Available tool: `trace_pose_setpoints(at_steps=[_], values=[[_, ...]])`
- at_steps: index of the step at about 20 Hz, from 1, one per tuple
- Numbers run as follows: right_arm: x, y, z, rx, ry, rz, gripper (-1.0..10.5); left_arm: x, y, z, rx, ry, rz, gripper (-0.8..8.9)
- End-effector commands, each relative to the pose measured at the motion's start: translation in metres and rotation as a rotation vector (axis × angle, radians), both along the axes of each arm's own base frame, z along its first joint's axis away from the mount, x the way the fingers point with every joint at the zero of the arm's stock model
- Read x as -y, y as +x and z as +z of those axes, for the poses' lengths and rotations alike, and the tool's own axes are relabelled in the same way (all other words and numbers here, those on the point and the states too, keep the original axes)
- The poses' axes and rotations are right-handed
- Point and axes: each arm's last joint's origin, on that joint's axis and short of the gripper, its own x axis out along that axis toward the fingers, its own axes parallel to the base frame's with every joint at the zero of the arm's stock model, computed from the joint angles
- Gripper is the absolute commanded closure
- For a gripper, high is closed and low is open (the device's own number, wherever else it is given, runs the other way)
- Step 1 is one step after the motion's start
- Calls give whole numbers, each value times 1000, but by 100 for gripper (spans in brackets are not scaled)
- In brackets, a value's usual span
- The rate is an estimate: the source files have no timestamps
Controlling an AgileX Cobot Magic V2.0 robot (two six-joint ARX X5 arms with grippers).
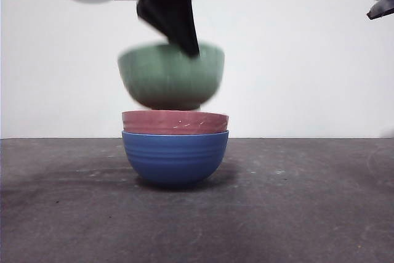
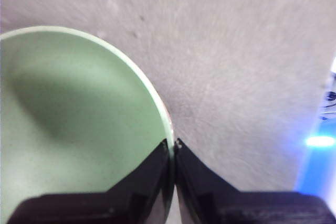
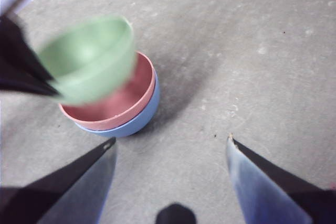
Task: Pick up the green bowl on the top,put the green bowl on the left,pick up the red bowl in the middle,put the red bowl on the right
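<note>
Holding a muted sage-green round bowl [image 1: 170,77] by its rim, my left pincer [image 2: 174,142] has its two black jaws pressed onto the thin wall, one inside and one outside. In the front view the same pincer [image 1: 188,46] comes down dark from above and grips the bowl's rim on its right side. The green bowl [image 3: 86,59] hangs in the air, tilted and blurred, just above the rest of the stack and not touching it.

Below it sits a dusty pinkish-red round bowl [image 1: 175,122], nested inside a blue round bowl with faint horizontal ribs [image 1: 175,157] — only the red rim band shows above the blue one. The blue bowl stands on a dark grey, scuffed tabletop [image 1: 308,201], near the middle of the front view.

My right pincer [image 3: 170,144] waits with its jaws spread wide apart, holding nothing, over bare table beside the stack. From its wrist view the red bowl's [image 3: 128,100] empty inside shows, with the blue bowl [image 3: 139,119] around it — the green one partly covers both.
</note>
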Motion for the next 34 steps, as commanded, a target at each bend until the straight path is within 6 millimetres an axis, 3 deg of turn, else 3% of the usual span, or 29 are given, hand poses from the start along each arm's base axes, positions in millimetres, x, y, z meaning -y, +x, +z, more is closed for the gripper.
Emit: trace_pose_setpoints(at_steps=[1,5,8,10,13,17,20,30,32,34], values=[[1,1,1,13,-27,-24,604,-7,-9,29,-21,3,66,822],[2,1,0,5,-52,-58,604,-40,-39,66,59,55,200,822],[2,1,0,6,-52,-58,604,-65,-58,71,95,60,305,822],[2,1,0,5,-52,-58,604,-77,-69,54,99,48,360,822],[2,1,0,6,-51,-58,604,-86,-78,13,84,61,438,822],[2,1,0,13,-50,-58,605,-81,-71,-43,68,67,480,822],[2,2,0,13,-50,-58,605,-77,-66,-74,69,61,484,822],[1,4,-1,3,-50,-56,605,-66,-52,-119,-6,145,474,814],[1,4,-1,3,-49,-55,604,-66,-52,-121,-15,155,474,797],[1,4,-1,4,-49,-55,604,-67,-53,-119,-9,152,476,587]])
